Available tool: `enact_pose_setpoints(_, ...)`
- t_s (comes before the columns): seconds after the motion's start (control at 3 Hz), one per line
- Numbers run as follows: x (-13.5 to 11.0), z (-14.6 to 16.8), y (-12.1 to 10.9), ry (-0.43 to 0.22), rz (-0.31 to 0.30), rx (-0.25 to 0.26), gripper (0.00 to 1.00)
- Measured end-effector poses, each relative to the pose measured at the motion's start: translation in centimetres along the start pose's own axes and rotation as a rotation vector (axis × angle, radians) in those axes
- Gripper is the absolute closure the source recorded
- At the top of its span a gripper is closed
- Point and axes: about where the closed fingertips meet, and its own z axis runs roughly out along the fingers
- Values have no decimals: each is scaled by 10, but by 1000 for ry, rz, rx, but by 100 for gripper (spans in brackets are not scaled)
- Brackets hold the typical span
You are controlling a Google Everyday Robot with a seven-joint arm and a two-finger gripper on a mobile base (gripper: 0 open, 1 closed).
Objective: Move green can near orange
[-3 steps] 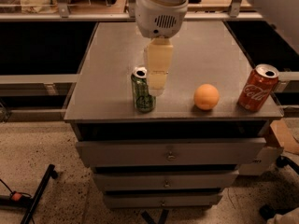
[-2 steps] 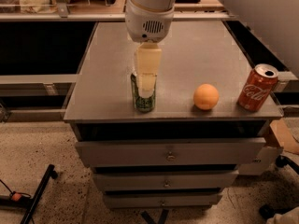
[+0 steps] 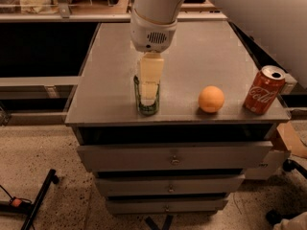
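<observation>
The green can [image 3: 147, 110] stands upright near the front edge of the grey cabinet top [image 3: 110, 80], left of centre. My gripper [image 3: 148, 98] hangs straight down from the white wrist and has come down over the can, covering its top and most of its front. Only the can's base and left and right edges show. The orange [image 3: 211, 99] sits on the cabinet top to the right of the can, about a can's height away from it.
A red cola can [image 3: 264, 90] stands at the front right corner, right of the orange. The cabinet has drawers [image 3: 172, 157] below. A cardboard box [image 3: 290, 140] sits at the right, and black legs [image 3: 36, 200] lie on the floor at the lower left.
My gripper has moved from behind and right of the green can to directly over it and has dropped lower. The can, orange and cola can have not moved.
</observation>
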Motion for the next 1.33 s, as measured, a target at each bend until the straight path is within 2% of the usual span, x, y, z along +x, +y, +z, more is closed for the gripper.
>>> enact_pose_setpoints(0.67,14,24,-5,-6,18,-9,0)
enact_pose_setpoints(1.0,19,34,-6,-5,24,-16,17)
enact_pose_setpoints(1.33,23,39,-6,1,31,-16,41)
